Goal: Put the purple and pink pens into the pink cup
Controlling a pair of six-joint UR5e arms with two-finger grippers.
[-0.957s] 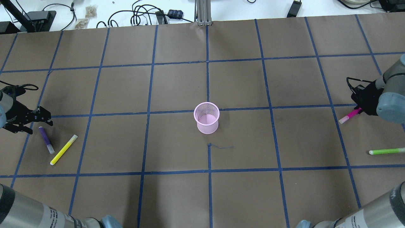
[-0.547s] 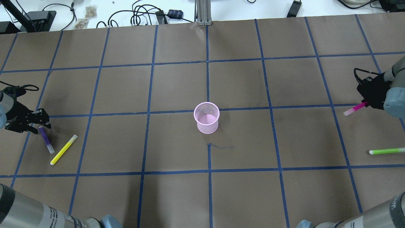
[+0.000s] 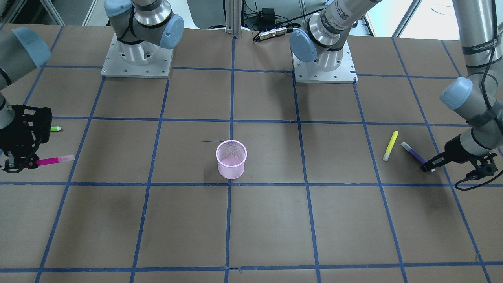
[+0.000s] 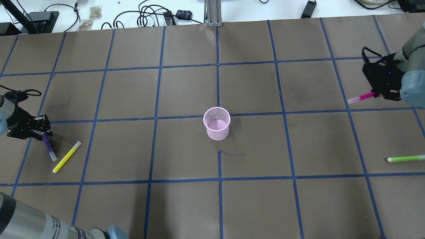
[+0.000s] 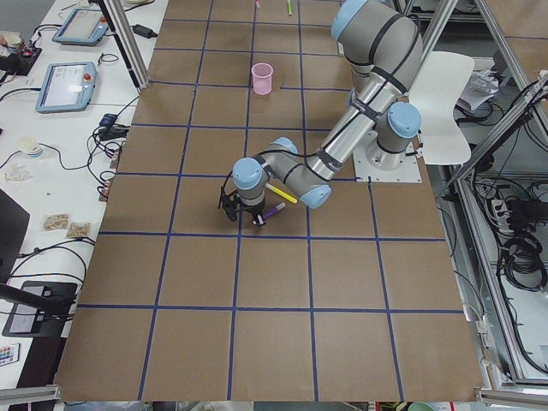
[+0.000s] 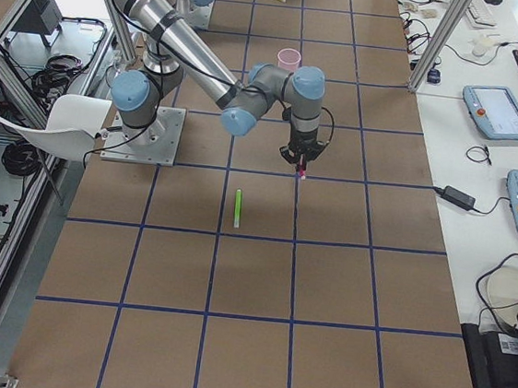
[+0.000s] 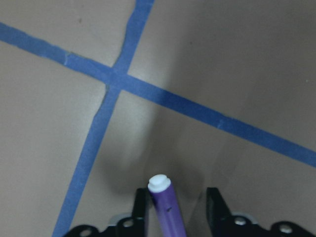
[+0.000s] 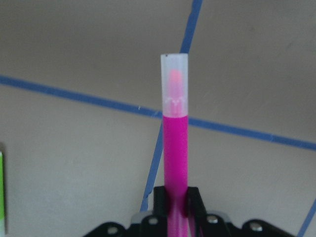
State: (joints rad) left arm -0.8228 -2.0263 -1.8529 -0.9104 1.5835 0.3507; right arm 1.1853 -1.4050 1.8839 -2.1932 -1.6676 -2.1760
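Observation:
The pink mesh cup (image 4: 216, 127) stands upright at the table's middle, also in the front view (image 3: 231, 159). The purple pen (image 4: 48, 147) lies flat at the left. My left gripper (image 4: 42, 132) is open and low over the pen's far end. In the left wrist view the pen (image 7: 167, 210) lies between the two fingers (image 7: 139, 210), with a gap on the right side. My right gripper (image 4: 377, 94) is shut on the pink pen (image 4: 360, 97) and holds it above the table at the far right, its clear cap pointing toward the middle (image 8: 175, 138).
A yellow pen (image 4: 67, 156) lies just right of the purple pen. A green pen (image 4: 405, 158) lies on the table at the right edge, nearer the robot than the right gripper. Blue tape lines cross the brown table cover.
My right gripper has moved up and away from the robot with the pink pen in it. My left gripper has partly closed over the purple pen's end.

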